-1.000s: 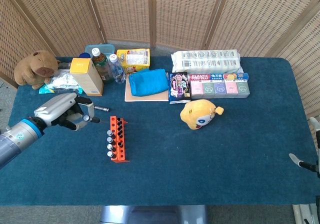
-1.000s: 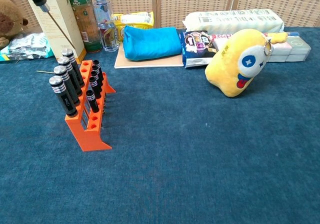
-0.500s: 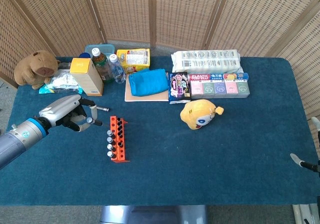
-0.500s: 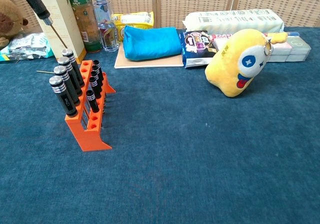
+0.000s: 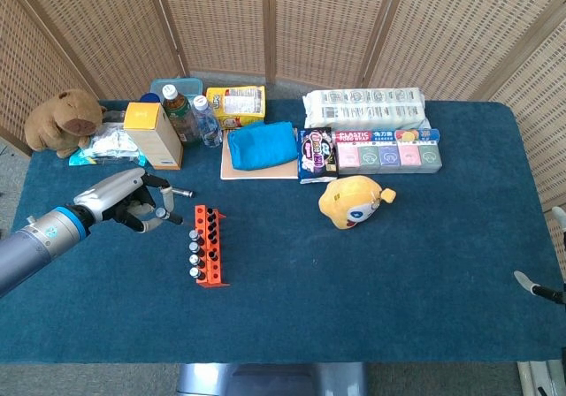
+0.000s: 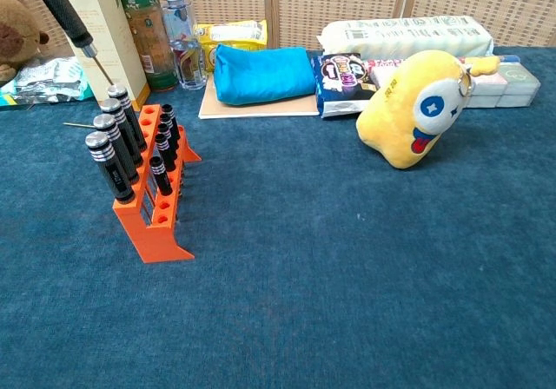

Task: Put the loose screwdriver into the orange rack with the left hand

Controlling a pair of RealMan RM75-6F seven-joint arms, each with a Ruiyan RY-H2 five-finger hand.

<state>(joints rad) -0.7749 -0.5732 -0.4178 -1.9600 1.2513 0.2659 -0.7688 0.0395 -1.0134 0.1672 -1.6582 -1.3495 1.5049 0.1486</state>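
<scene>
Left hand (image 5: 128, 203) is gripping the loose screwdriver (image 6: 61, 13), held in the air just left of the orange rack (image 5: 209, 246) and tilted, thin tip pointing down toward the rack's far end. The rack stands on the blue worktop (image 5: 371, 281) with dark-handled drivers in it. Only a sliver of the right hand (image 5: 535, 286) shows at the worktop's right edge, open and empty.

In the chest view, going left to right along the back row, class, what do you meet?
Capybara toy → yellow box → green bottle → water bottle → blue pouch → snack packet → yellow plush.
</scene>
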